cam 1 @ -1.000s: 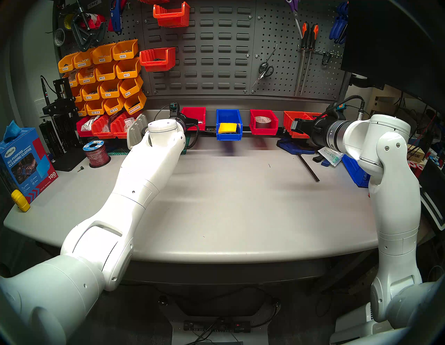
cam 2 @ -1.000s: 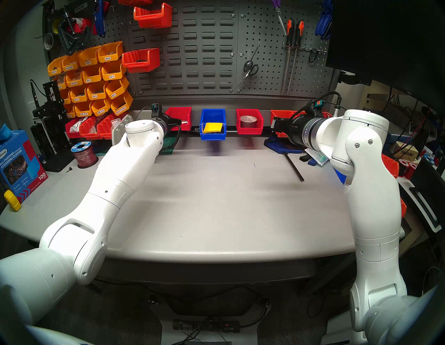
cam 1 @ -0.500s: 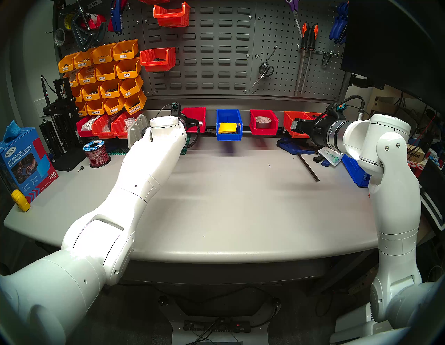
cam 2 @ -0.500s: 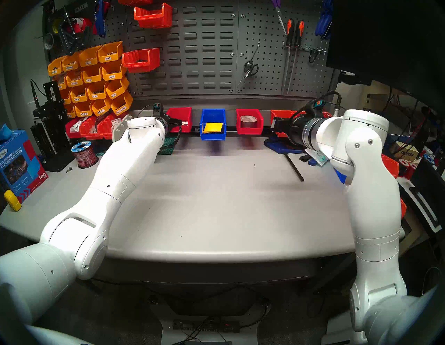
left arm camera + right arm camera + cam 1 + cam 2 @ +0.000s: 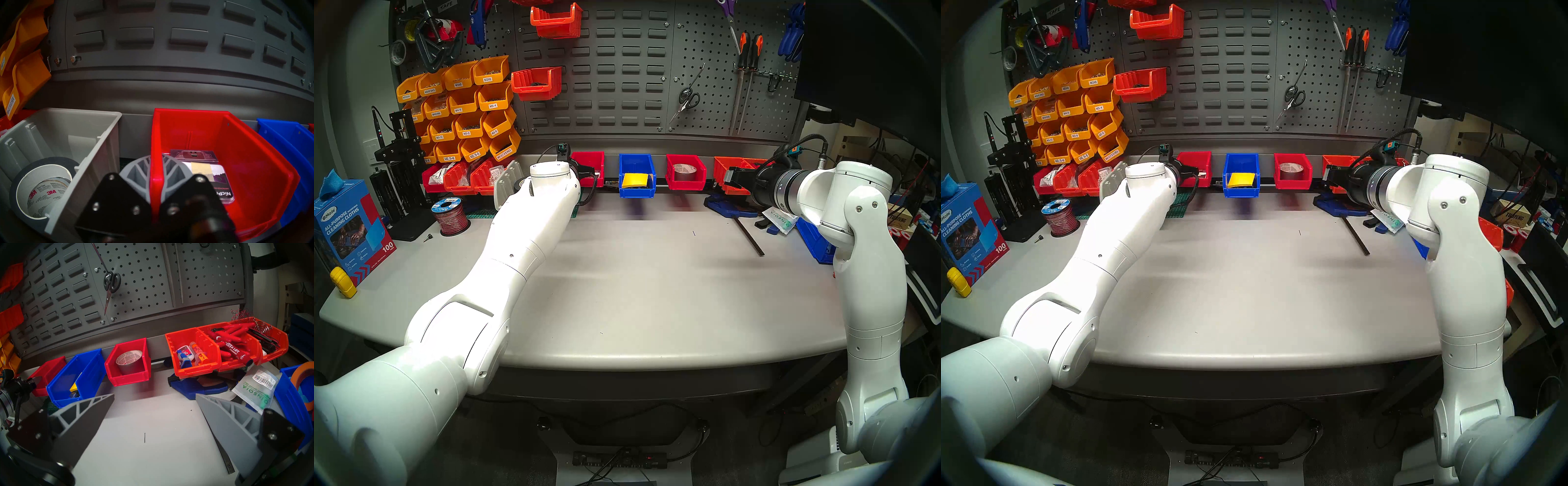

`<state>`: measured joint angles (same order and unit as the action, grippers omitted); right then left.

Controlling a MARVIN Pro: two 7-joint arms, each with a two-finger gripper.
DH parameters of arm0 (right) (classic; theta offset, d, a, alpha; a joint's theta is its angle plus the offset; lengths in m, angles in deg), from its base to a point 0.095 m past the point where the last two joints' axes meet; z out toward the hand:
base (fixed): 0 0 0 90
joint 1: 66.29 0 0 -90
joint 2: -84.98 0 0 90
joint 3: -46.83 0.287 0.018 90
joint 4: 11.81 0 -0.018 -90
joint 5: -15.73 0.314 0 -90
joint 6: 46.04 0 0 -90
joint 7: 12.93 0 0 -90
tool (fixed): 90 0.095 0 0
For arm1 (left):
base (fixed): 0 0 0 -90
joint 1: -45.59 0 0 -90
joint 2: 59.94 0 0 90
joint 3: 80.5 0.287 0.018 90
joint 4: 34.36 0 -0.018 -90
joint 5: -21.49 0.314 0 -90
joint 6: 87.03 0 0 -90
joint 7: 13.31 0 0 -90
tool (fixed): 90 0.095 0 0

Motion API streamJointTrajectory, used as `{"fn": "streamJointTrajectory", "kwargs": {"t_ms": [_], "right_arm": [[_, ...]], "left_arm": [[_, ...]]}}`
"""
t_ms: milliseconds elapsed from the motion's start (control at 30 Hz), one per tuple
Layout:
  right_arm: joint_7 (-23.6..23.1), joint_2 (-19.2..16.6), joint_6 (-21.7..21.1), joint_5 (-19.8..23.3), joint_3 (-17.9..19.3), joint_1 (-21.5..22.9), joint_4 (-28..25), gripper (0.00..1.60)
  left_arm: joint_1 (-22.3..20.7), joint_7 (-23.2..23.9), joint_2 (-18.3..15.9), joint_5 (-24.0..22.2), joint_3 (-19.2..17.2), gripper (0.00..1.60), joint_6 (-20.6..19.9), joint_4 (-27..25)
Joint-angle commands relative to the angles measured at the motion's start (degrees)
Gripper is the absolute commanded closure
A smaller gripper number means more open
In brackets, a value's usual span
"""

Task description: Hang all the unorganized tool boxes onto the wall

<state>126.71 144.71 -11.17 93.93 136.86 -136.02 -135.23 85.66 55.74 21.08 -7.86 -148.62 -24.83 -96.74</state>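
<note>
Left gripper (image 5: 155, 171): I see my two fingers pinched on the left wall of the red bin (image 5: 220, 161), one finger inside and one outside.
Red bin: it sits up against the grey strip at the foot of the wall (image 5: 153, 50). A flat pack (image 5: 209, 176) lies inside, just right of my fingers.
Grey bin (image 5: 59, 135): just left of my left gripper, with rolls of tape (image 5: 42, 186) in it.
Blue bin (image 5: 636, 174): next bin to the right of the one I hold, with a yellow card (image 5: 634, 179) inside.
Second red bin (image 5: 129, 361): ahead of my right gripper (image 5: 154, 405), a little to its left. A tape roll (image 5: 129, 361) stands in it.
Right gripper: fingers wide apart, nothing between them, up above the table (image 5: 653, 288).
Orange bins (image 5: 220, 346): ahead of my right gripper, to its right.
</note>
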Motion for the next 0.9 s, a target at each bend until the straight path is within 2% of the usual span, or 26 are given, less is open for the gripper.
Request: {"fn": "streamJointTrajectory", "kwargs": {"t_ms": [0,33,67,100,133,167,333,367,467,500,533,633,667,867], "right_arm": [[5.57,-0.15,0.13,-0.27,0.13,0.58,-0.46,0.0],[6.31,-0.11,0.13,0.14,0.03,0.69,-0.51,0.0],[5.71,-0.14,0.13,-0.2,0.11,0.6,-0.47,0.0],[5.94,-0.13,0.13,-0.07,0.08,0.63,-0.49,0.0],[6.2,-0.11,0.13,0.08,0.04,0.67,-0.5,0.0],[6.91,-0.08,0.13,0.48,-0.06,0.78,-0.54,0.0],[6.61,-0.1,0.13,0.33,-0.02,0.74,-0.52,0.0],[5.37,-0.16,0.13,-0.39,0.16,0.55,-0.45,0.0],[6.63,-0.11,0.13,0.35,-0.02,0.74,-0.52,0.0],[5.16,-0.17,0.13,-0.5,0.19,0.52,-0.44,0.0],[6.46,-0.12,0.13,0.26,0.0,0.72,-0.51,0.0],[5.37,-0.16,0.13,-0.38,0.16,0.55,-0.45,0.0],[6.43,-0.1,0.13,0.21,0.01,0.71,-0.51,0.0],[5.05,-0.46,0.13,-0.4,0.07,0.45,-0.43,0.0]], "left_arm": [[-1.87,0.82,1.18,-0.22,0.14,1.6,0.97,0.15],[-1.85,0.75,1.18,-0.2,0.13,1.6,1.0,0.13],[-1.84,0.67,1.18,-0.18,0.11,1.52,1.01,0.12],[-1.83,0.69,1.17,-0.19,0.1,1.22,1.02,0.11],[-1.82,0.63,1.16,-0.17,0.09,1.03,1.03,0.12],[-1.86,0.57,1.18,-0.15,0.08,0.0,1.1,0.2],[-1.9,0.46,1.25,-0.15,0.02,0.0,1.31,0.42],[-1.91,0.45,1.27,-0.15,0.0,0.0,1.33,0.46],[-1.99,0.53,1.28,-0.08,0.02,0.0,1.46,0.7],[-2.01,0.53,1.3,-0.06,0.01,0.0,1.52,0.77],[-2.03,0.53,1.34,-0.05,-0.03,0.0,1.57,0.84],[-2.25,0.38,1.64,-0.1,-0.33,0.0,2.12,1.23],[-2.37,0.41,1.8,-0.13,-0.55,0.0,2.55,1.18],[-2.36,0.48,2.61,-0.75,-1.48,0.0,3.46,-1.32]]}}
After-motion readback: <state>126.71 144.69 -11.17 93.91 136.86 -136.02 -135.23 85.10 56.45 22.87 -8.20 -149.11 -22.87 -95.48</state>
